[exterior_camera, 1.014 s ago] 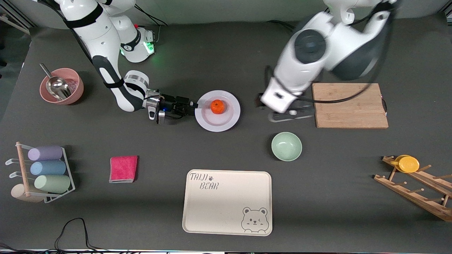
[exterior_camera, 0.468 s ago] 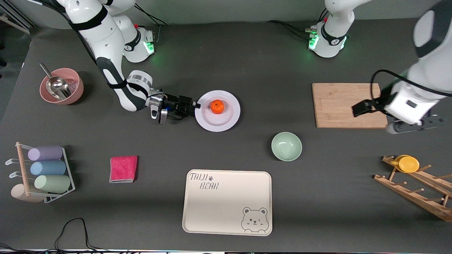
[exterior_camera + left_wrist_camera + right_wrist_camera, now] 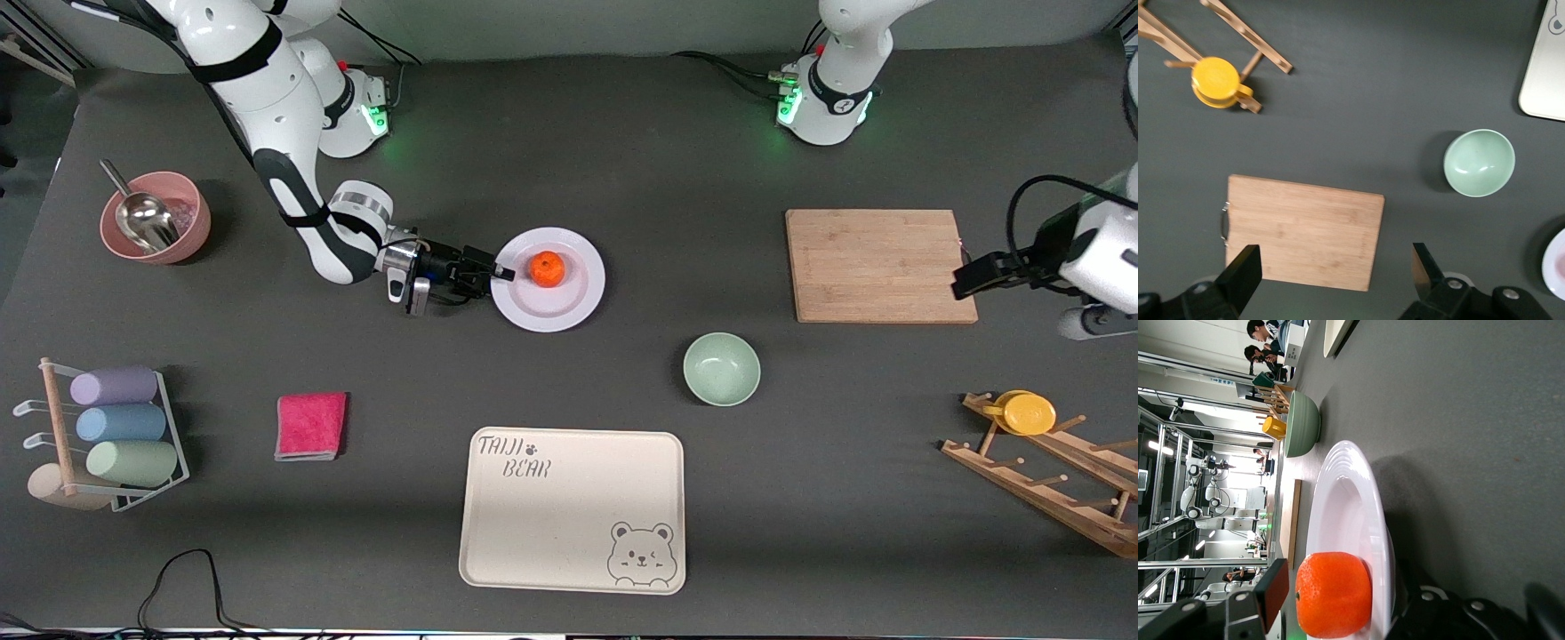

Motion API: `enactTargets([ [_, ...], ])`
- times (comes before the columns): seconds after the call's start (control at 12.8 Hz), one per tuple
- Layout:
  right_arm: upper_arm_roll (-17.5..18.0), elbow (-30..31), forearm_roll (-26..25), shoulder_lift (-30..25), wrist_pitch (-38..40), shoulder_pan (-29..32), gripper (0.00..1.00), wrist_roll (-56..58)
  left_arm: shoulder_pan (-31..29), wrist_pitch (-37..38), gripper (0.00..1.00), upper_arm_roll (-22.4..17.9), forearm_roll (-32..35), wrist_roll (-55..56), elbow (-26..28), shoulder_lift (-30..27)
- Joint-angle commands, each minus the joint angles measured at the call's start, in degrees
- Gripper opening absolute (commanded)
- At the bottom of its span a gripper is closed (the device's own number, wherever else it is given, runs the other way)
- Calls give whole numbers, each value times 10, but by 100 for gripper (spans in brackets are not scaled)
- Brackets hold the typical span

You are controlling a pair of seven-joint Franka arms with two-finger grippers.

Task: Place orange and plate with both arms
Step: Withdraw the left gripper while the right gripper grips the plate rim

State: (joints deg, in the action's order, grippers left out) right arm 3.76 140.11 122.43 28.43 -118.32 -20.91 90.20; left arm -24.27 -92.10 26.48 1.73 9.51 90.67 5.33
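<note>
The orange (image 3: 547,268) sits on the white plate (image 3: 551,307) in the middle of the table. My right gripper (image 3: 500,273) lies low at the plate's rim on the side toward the right arm's end. It is open, with one finger above the rim and one below it. In the right wrist view the orange (image 3: 1333,593) rests on the plate (image 3: 1351,507) just ahead of my right gripper (image 3: 1348,588). My left gripper (image 3: 1092,320) is up in the air by the end of the cutting board (image 3: 880,265). It is open and empty in the left wrist view (image 3: 1335,280).
A pale green bowl (image 3: 721,369) stands nearer the camera than the cutting board. A cream bear tray (image 3: 573,509) lies at the front. A wooden rack with a yellow dish (image 3: 1027,413), a pink bowl with a scoop (image 3: 156,216), a red cloth (image 3: 310,425) and a cup rack (image 3: 107,436) stand around.
My left arm has swung away from beside the plate, across the cutting board to the left arm's end of the table. My right gripper has slid slightly forward onto the plate's rim.
</note>
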Motion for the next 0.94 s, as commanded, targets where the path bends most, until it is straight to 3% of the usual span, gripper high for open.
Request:
enactTargets([
  [0.0,0,-17,20,19,-25,-9,40,51,136,-4,100,-144,-9,-54,3,-29],
  [0.16,0,-17,20,19,-27,-9,10,59,197,-4,100,-210,-9,-74,7,-37],
  [0.23,0,-17,20,19,-27,-9,0,61,213,-4,100,-223,-9,-74,7,-39],
  [0.86,1,-13,17,15,-6,4,0,7,221,32,100,-223,-9,-80,1,-38],
])
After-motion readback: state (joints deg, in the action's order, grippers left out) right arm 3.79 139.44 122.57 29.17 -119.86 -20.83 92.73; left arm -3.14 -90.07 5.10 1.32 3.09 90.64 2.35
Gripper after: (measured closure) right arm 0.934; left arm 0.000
